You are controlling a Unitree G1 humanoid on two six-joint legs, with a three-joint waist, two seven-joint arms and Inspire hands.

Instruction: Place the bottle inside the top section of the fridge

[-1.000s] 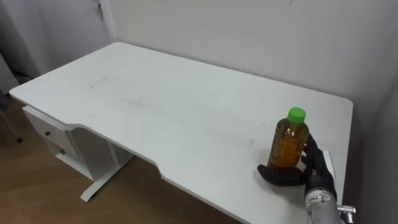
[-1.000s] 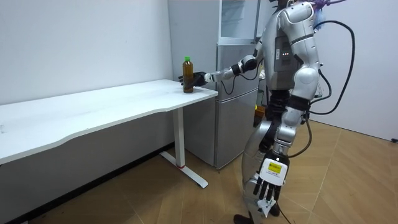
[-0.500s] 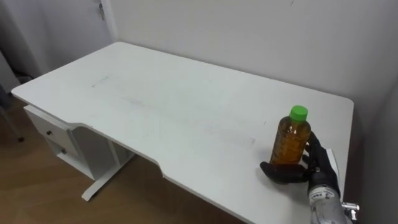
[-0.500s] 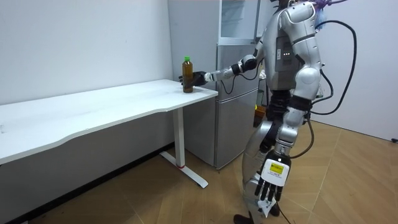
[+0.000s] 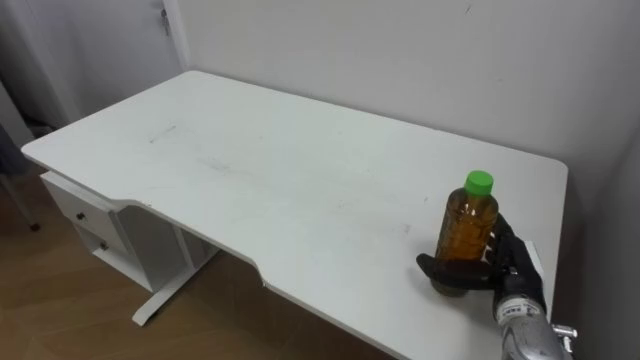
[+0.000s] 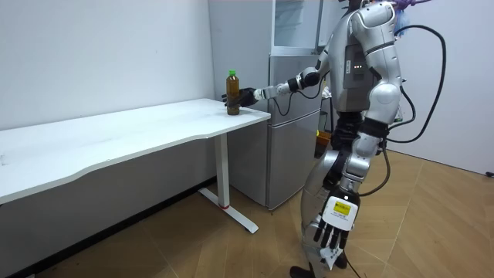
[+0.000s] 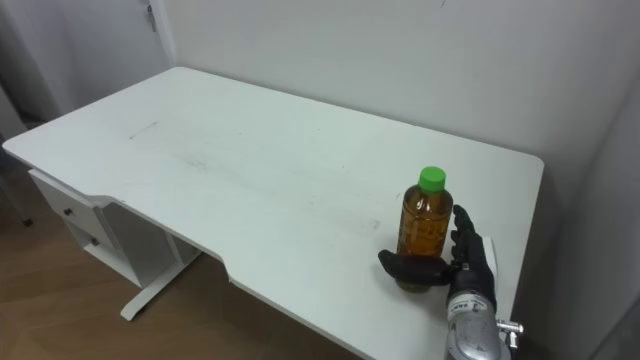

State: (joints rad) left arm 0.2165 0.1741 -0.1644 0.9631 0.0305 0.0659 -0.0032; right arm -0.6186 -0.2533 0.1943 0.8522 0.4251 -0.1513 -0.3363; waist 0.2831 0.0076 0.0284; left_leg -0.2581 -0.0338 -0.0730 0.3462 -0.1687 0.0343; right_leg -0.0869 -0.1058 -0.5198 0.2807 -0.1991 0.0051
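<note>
Left eye view shows the bottle (image 5: 467, 228) upright near the right end of the table (image 5: 300, 170), its base inside the right hand (image 5: 508, 268): thumb across the front, fingers open behind, seemingly touching. Its long axis is vertical, so a lift would go straight up. The left hand (image 6: 332, 230) hangs slack-fingered; the fridge (image 6: 293, 139) stands beside the table

White desk (image 5: 300, 170) w/ drawer unit (image 5: 85, 220) beneath.
</note>
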